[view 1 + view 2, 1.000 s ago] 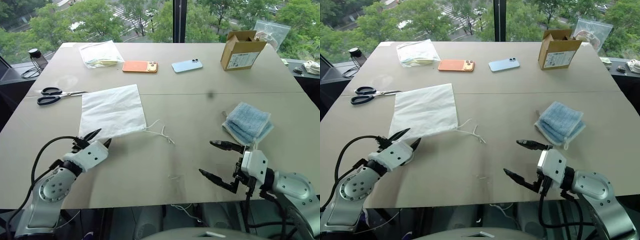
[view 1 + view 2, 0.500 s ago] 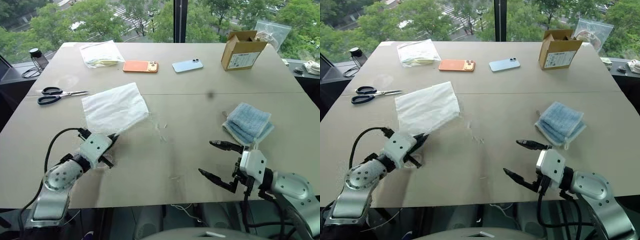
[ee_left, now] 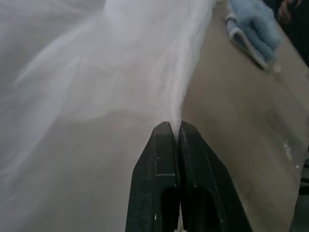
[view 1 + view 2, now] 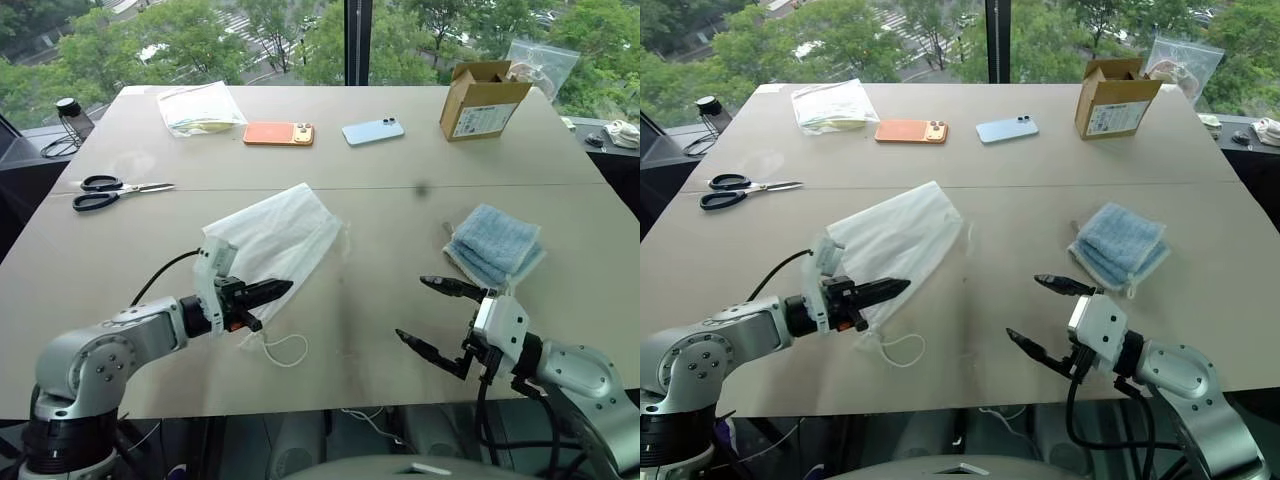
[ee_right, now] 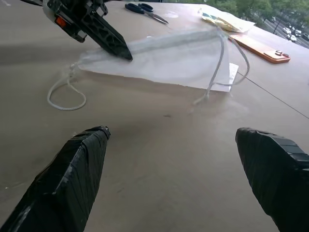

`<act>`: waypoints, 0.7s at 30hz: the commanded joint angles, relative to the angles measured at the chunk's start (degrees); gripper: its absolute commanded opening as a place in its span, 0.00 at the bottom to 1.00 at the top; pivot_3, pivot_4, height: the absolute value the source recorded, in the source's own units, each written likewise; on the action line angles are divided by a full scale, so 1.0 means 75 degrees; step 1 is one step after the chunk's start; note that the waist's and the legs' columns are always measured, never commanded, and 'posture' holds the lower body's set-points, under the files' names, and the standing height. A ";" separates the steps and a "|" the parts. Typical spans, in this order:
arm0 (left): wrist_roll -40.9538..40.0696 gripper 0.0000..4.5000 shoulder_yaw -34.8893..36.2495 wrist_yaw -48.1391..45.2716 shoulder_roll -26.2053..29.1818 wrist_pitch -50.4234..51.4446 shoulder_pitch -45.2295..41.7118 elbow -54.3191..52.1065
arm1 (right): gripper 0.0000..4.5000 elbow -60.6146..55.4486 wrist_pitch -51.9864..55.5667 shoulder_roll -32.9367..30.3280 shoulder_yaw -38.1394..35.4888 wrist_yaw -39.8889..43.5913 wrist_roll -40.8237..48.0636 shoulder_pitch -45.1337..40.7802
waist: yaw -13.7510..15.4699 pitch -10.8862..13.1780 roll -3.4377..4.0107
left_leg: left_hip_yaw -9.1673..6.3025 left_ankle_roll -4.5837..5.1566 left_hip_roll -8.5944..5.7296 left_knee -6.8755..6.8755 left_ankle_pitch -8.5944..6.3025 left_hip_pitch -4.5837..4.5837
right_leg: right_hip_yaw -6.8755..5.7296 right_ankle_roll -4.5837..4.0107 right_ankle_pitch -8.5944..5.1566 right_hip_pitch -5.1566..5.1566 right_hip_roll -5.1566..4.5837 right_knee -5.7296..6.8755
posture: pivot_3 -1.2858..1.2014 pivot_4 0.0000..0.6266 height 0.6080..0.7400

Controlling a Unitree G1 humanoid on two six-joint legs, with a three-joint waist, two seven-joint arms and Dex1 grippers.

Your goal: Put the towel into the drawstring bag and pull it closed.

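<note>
Near edge of the surface (image 4: pixel 380 370): right tool (image 4: pixel 437 316), fingers spread wide, holding nothing. Left tool (image 4: pixel 275 289), fingers pressed together, pinching an edge of the drawstring bag (image 4: pixel 280 235). Bag: thin white fabric, lifted and rumpled, cord loop (image 4: pixel 283 350) trailing on the surface below; whether anything is inside cannot be told. Towel (image 4: pixel 497 244): light blue, folded, lying outside the bag, just beyond the right tool. Mid-left: scissors (image 4: pixel 112 190). Far side: clear plastic bag (image 4: pixel 200 107) with yellowish contents; orange phone (image 4: pixel 280 133); blue phone (image 4: pixel 374 131); cardboard box (image 4: pixel 483 100), flaps open, contents not visible.
</note>
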 commanded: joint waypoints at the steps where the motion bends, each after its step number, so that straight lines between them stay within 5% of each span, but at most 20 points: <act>1: 0.0980 0.17 -0.0532 -0.0105 0.0107 -0.0917 -0.0260 -0.0193 | 1.00 -0.0460 -0.0011 0.0022 -0.0050 -0.0088 0.0061 0.0071 | 0.0021 0.0000 -0.0001 | -0.0001 0.0000 -0.0001 0.0000 0.0000 0.0000 | 0.0000 0.0000 0.0000 0.0000 0.0000 0.0000 | 0.52 0.24 1.00; 5: 0.1876 0.58 -0.1001 -0.0486 0.0277 -0.1769 -0.0251 -0.0100 | 1.00 -0.0573 -0.0100 0.0079 -0.0049 -0.0097 0.0108 0.0203 | 0.0017 0.0000 -0.0001 | -0.0001 0.0000 -0.0002 -0.0001 0.0000 -0.0002 | 0.0002 -0.0002 0.0000 0.0000 -0.0002 -0.0002 | 0.52 0.24 1.00; 21: 0.2413 0.58 -0.1390 -0.2192 0.0534 -0.2280 -0.1014 0.0820 | 1.00 -0.0586 -0.0190 0.0284 0.0169 -0.0358 -0.0204 0.0251 | 0.0003 0.0001 0.0000 | 0.0002 0.0000 -0.0002 -0.0002 0.0000 -0.0004 | 0.0001 -0.0001 -0.0001 -0.0002 -0.0003 -0.0005 | 0.52 0.24 1.00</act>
